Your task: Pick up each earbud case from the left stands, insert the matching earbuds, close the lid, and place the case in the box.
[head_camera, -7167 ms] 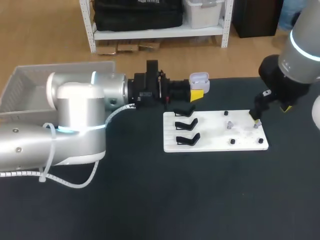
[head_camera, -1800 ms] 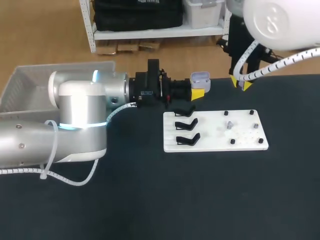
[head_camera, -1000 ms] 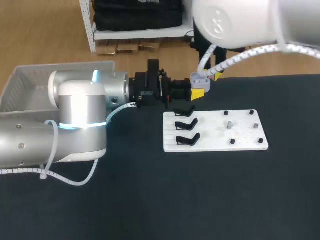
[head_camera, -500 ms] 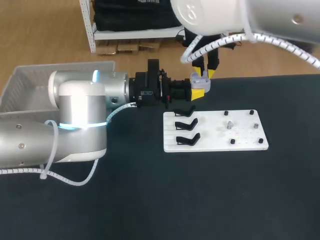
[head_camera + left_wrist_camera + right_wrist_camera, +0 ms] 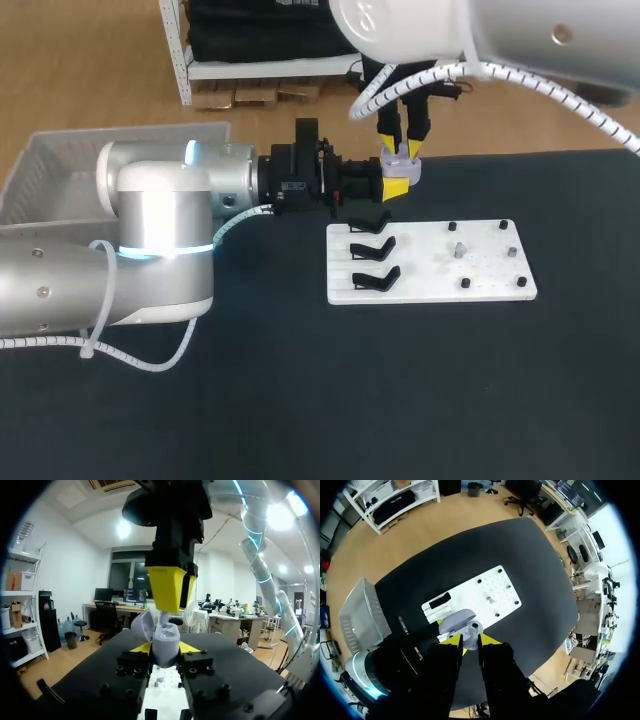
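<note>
I am running this from afar in a robotics lab. My left arm (image 5: 160,230) and right arm (image 5: 480,40) work over a black table (image 5: 400,400). A white fixture board (image 5: 430,262) carries black stands (image 5: 372,247) and pegs (image 5: 465,283). A grey box (image 5: 50,170) sits at the far left.

Head camera high behind, looking down, left wrist camera level behind left gripper (image 5: 166,649), right wrist camera overhead, all sharing earbud case (image 5: 402,158).
</note>
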Available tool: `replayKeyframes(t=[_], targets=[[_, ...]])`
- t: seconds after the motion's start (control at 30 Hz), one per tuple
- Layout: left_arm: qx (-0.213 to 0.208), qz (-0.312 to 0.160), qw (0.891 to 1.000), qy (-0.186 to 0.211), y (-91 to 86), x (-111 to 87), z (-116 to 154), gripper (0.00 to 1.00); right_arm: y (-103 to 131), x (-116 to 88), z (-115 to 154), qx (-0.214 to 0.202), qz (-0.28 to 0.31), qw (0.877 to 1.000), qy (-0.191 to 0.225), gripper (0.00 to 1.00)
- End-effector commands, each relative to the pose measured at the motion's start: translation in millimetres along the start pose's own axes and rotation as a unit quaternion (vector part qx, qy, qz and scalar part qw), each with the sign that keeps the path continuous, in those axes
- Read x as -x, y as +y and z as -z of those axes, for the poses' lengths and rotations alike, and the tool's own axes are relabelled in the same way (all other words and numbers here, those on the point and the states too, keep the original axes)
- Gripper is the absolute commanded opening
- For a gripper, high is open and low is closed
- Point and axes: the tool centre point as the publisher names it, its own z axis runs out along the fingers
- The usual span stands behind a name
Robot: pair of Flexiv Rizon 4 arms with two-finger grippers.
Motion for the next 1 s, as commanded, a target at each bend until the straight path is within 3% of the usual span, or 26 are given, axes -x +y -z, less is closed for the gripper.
replayKeyframes(t=[0.03,1.0], targets=[[0.001,-0.002,1.000,-0.003,-0.2,-1.2,0,0.00,-1,1,-1,0.000,-0.004,1.000,0.002,0.00],[0.001,-0.002,1.000,-0.003,-0.2,-1.2,0,0.00,-2,4,-17,-0.013,-0.011,1.000,0.014,0.00]])
